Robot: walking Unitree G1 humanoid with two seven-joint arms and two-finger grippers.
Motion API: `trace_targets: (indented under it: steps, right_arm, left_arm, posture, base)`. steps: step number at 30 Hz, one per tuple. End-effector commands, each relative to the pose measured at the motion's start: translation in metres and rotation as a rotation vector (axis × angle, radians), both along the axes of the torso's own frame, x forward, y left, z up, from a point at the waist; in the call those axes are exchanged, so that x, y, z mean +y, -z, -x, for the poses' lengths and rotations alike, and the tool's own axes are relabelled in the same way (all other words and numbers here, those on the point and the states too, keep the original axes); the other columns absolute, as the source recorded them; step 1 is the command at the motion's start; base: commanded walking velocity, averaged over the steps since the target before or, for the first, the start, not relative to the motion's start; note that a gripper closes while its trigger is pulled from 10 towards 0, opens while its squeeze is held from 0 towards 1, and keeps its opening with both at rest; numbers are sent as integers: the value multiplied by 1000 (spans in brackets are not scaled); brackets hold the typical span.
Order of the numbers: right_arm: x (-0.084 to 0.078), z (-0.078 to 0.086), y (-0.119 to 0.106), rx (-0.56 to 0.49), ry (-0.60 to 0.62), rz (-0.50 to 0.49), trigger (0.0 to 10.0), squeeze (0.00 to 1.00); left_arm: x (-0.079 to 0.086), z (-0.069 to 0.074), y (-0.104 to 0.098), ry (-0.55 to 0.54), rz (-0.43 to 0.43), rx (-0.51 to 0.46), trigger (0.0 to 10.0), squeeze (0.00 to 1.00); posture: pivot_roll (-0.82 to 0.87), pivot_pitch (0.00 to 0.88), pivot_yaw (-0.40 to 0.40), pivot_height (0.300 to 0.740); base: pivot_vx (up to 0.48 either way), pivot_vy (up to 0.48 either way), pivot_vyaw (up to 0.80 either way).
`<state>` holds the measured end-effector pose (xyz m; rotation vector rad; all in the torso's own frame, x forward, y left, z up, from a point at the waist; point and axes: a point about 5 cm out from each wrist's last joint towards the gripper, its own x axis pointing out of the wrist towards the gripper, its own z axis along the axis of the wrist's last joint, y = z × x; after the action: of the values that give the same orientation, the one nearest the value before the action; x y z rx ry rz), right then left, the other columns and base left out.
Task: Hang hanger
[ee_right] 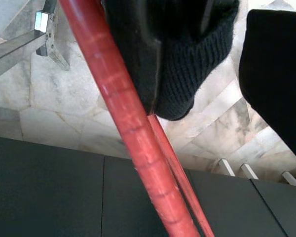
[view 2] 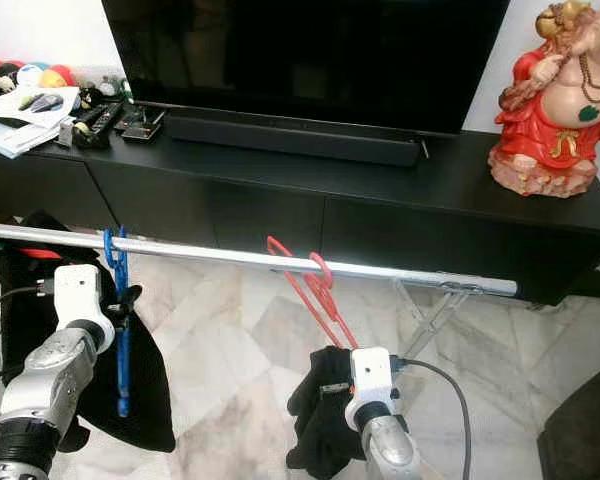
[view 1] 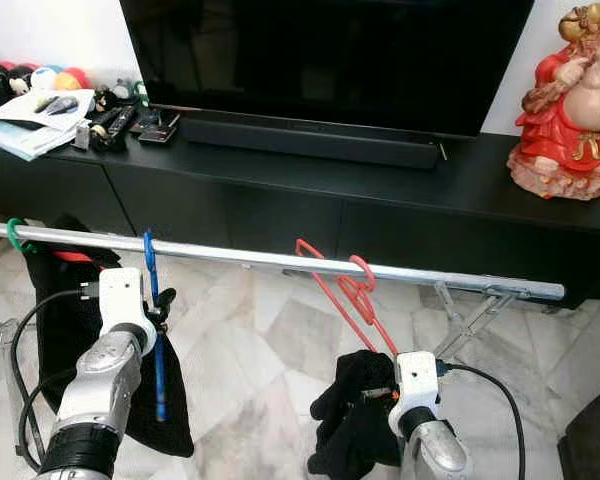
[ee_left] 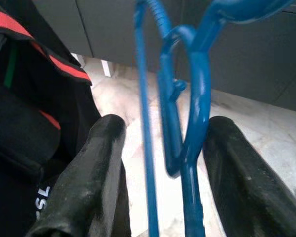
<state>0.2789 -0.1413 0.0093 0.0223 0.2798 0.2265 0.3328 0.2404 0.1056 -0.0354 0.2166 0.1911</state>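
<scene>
Right gripper (view 1: 385,392) holds the red hanger (view 1: 348,292) (hook resting on rail (view 1: 280,260)); pulling sideways could unhook it, while the left gripper (ee_left: 160,163) stands wide around the blue hanger (ee_left: 190,118)

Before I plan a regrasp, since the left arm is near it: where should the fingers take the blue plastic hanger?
Likely at its upright neck just under the hook, approached from the robot's side. The blue plastic hanger hangs edge-on from the silver metal rail, so its thin stems already stand between the left gripper fingers.

A red hanger (view 2: 315,285) is hooked over the silver rail (view 2: 280,259), a blue hanger (view 2: 118,300) is hung farther left, beside the left arm.
</scene>
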Motion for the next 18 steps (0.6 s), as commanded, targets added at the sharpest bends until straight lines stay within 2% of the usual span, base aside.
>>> trace_targets:
  steps: [1,18]
  right_arm:
    - [1,-1,-2,-8,-5,2,10000,0]
    - [-3,1,3,10,6,3,10000,0]
  left_arm:
    - [-1,-1,3,-9,-15,18,0,0]
    - [-4,-2,6,14,14,6,0,0]
  posture:
    - [-24,111,10,740]
    - [-23,111,12,740]
  base:
    - [0,0,0]
    - [0,0,0]
